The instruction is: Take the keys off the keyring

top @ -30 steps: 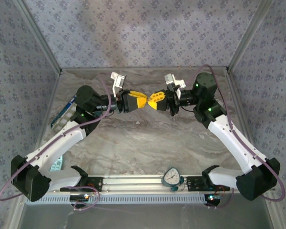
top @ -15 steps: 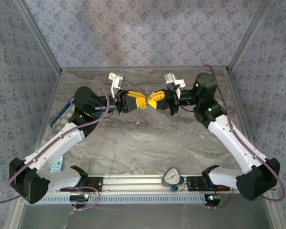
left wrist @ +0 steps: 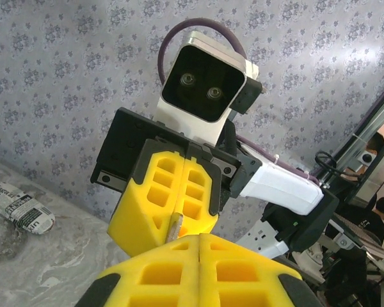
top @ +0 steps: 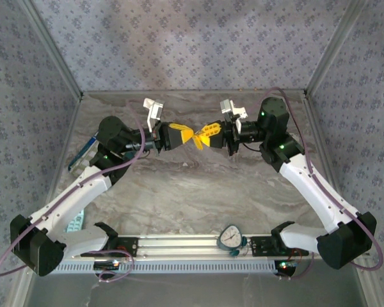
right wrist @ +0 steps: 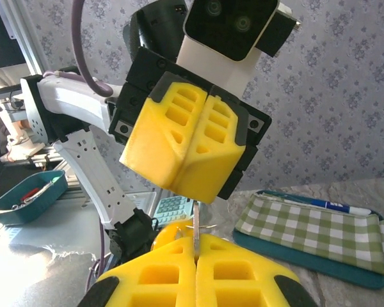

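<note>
Above the middle of the table my two grippers meet tip to tip, the left gripper (top: 191,136) facing the right gripper (top: 201,138). In the right wrist view the right gripper (right wrist: 195,238) is shut on the flat silvery shaft of a key (right wrist: 194,217), which stands up out of the seam. The thin wire keyring (right wrist: 211,225) crosses it, and a yellow-orange key head (right wrist: 168,234) hangs just behind. The left gripper (right wrist: 197,197) is shut, its tip touching the top of the shaft. In the left wrist view the shaft (left wrist: 174,228) runs behind my left fingers (left wrist: 160,272), so a pinch cannot be told.
A green checked pouch (right wrist: 307,230) with a pen lies on the table's left side, also seen from above (top: 83,153). A calculator (top: 75,220) sits near the left arm. A round timer (top: 230,238) stands on the front rail. A crumpled printed packet (left wrist: 19,208) lies on the marble.
The left gripper's jaws have closed at the key's tip. The left arm has shifted slightly left. The right gripper has kept its grip and place.
</note>
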Available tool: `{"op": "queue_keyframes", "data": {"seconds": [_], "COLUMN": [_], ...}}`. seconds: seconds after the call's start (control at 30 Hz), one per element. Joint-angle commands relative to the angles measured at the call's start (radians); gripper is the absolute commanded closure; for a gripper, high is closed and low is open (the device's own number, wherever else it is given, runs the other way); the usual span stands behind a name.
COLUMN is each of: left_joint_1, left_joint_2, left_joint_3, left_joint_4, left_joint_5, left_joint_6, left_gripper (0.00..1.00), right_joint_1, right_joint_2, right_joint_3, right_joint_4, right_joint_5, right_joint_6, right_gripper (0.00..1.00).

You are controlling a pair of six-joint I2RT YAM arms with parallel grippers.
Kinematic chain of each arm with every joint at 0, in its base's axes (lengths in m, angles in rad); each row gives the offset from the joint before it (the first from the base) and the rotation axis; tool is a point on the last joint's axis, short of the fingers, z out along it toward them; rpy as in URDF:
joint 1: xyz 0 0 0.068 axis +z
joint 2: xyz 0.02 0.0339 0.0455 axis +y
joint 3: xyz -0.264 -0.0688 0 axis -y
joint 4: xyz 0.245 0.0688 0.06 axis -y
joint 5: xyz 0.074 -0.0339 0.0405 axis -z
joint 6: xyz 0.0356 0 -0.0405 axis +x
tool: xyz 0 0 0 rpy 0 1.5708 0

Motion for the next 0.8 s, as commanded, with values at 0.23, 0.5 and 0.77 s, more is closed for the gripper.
{"op": "queue_keyframes", "data": {"seconds": [0.23,0.5,0.77], "left_joint_1": [0.009,0.022,-0.021], "left_joint_2": [-0.041,-0.05,-0.154], "left_joint_3": [-0.011,-0.03,-0.069], "left_joint_4": [-0.047,-0.058,-0.298], "left_joint_5": [-0.019,-0.025,-0.302], "left_joint_6": [0.051,0.055,0.308], "left_gripper": [0.88,0.38,0.16], "right_joint_1": [0.004,0.012,0.047], "right_joint_2": [-0.026,-0.029,-0.015], "right_joint_3": [0.07,0.074,0.152], "right_joint_4": [-0.055,-0.067,-0.289], "right_joint_5": [0.02,0.008,0.241], "right_joint_6": [-0.045,-0.05,-0.096], "right_gripper": [1.0,1.0,1.0]}}
